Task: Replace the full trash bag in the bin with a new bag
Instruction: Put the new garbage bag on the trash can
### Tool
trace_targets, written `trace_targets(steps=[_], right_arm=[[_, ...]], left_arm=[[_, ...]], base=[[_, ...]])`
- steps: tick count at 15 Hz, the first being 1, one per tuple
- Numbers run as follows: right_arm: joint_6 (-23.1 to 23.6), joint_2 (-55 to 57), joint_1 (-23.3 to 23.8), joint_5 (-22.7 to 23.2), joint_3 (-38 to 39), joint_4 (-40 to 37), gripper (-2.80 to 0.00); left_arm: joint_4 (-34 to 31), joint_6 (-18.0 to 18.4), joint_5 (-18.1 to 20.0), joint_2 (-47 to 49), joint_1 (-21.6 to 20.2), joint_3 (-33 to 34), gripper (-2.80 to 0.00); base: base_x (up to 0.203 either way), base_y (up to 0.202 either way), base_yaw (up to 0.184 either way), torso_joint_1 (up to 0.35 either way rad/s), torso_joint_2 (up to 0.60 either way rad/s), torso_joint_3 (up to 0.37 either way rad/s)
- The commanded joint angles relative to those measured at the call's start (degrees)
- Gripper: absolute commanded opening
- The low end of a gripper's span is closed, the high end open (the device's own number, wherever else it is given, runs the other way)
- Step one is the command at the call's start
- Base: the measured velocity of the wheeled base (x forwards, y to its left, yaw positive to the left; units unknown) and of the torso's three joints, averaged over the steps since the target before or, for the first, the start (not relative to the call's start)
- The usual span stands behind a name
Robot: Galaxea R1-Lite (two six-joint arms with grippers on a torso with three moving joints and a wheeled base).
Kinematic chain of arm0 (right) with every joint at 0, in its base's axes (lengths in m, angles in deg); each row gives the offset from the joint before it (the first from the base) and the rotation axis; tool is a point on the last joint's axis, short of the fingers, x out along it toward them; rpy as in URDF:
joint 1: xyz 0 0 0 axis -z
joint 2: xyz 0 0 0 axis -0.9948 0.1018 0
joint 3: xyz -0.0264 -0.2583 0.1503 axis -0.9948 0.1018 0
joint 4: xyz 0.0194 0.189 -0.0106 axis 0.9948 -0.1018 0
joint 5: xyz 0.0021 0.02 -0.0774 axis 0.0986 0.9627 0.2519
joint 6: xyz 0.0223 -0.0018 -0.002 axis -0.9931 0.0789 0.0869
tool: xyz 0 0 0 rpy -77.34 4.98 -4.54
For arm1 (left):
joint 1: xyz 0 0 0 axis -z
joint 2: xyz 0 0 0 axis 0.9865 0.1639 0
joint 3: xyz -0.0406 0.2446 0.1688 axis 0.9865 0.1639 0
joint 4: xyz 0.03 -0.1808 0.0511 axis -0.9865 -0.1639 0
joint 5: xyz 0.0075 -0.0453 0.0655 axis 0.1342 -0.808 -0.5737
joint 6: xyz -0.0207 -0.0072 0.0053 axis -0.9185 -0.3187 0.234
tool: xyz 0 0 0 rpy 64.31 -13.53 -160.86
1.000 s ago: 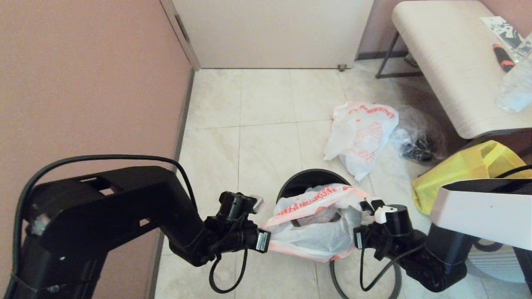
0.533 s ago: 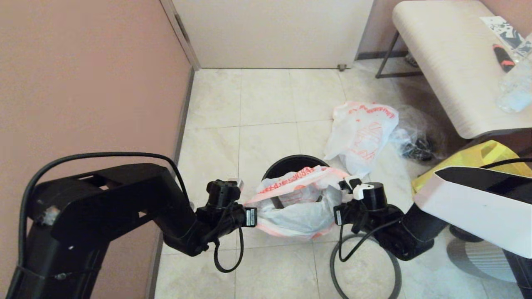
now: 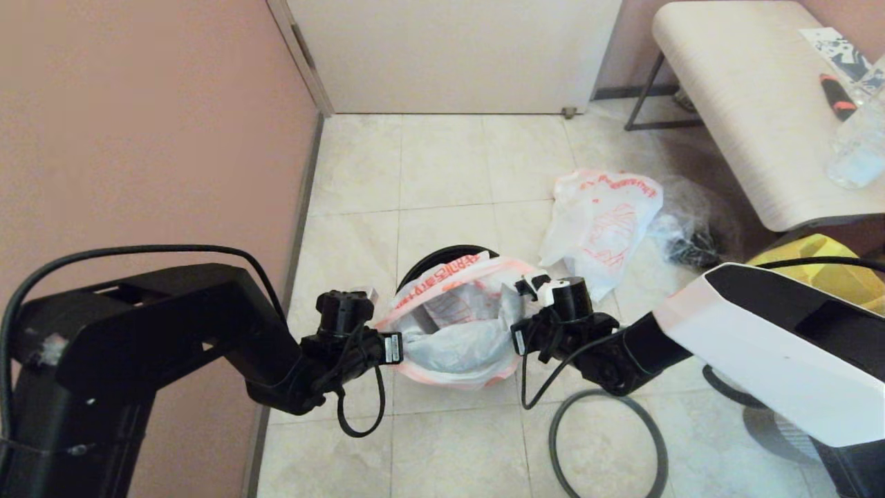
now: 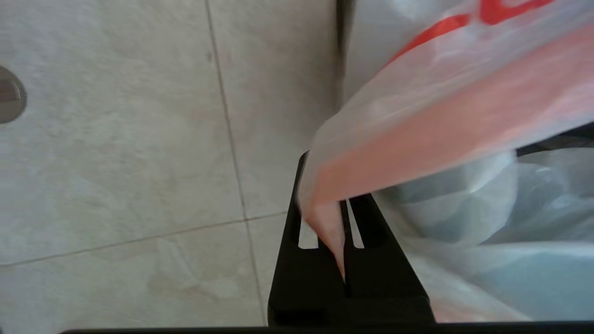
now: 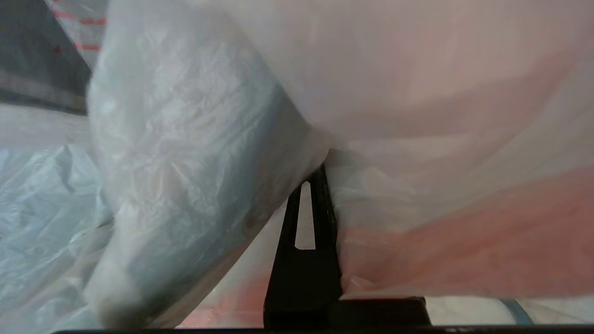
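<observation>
Both pincers, left pincer [image 3: 395, 348] and right pincer [image 3: 515, 339], clamp the new bag [image 3: 453, 332] above the bin [image 3: 432, 259].

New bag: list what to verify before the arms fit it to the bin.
1. Left hand shut on one edge of the new bag: ok.
2. Right hand shut on the new bag's opposite edge: ok.
3. Hoop off the bin, lying on the floor: ok.
4. Bag bottom inside the bin: cannot tell; the bin's rim shows right behind the bag.
5. Full trash bag on the floor, apart from the bin: ok.
</observation>
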Motion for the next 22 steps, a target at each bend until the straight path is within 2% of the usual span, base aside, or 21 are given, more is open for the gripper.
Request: trace_targets(steps=[1, 5, 8, 10, 11, 13, 14, 22], right_arm=[[-0.07, 1.03, -0.30, -0.20, -1.15, -0.45, -2.80], [-0.07, -0.97, 2.10, -0.29, 2.67, -0.45, -2.80], [0.02, -1.68, 2.71, -1.68, 4.45, -0.52, -2.80], [-0.02, -2.34, 2.72, -1.86, 6.34, -0.28, -2.80], [-0.07, -2.49, 2.72, -1.99, 7.03, -0.12, -2.80], [-0.07, -2.64, 2.72, -3.11, 7.66, 0.21, -2.80], [-0.07, -2.89, 2.72, -3.37, 7.84, 0.59, 0.00], [-0.52, -10.68, -0.31, -3.37, 19.53, 0.60, 0.00]], left_arm=[[0.31, -0.12, -0.11, -0.60, 0.22, -0.05, -2.80], [0.31, 0.94, -0.26, 0.95, 1.66, -0.70, -2.80], [0.23, 2.86, -4.03, 4.57, 1.75, -3.20, -2.80], [0.18, 3.29, -4.25, 5.65, 1.77, -3.74, -2.80], [0.08, 3.31, -4.26, 5.98, 1.84, -3.91, 0.00], [0.19, 3.29, -4.26, 6.05, 1.82, -4.10, 0.00], [0.23, 3.22, -4.26, 5.66, 1.94, -3.93, 0.00], [0.04, 3.04, -4.11, -1.71, 3.70, 0.63, 0.00]], base=[[0.000, 0.000, 0.000, 0.000, 0.00, 0.000], [0.000, 0.000, 0.000, 0.000, 0.00, 0.000], [0.000, 0.000, 0.000, 0.000, 0.00, 0.000], [0.000, 0.000, 0.000, 0.000, 0.00, 0.000], [0.000, 0.000, 0.000, 0.000, 0.00, 0.000], [0.000, 0.000, 0.000, 0.000, 0.00, 0.000], [0.000, 0.000, 0.000, 0.000, 0.00, 0.000], [0.000, 0.000, 0.000, 0.000, 0.00, 0.000]])
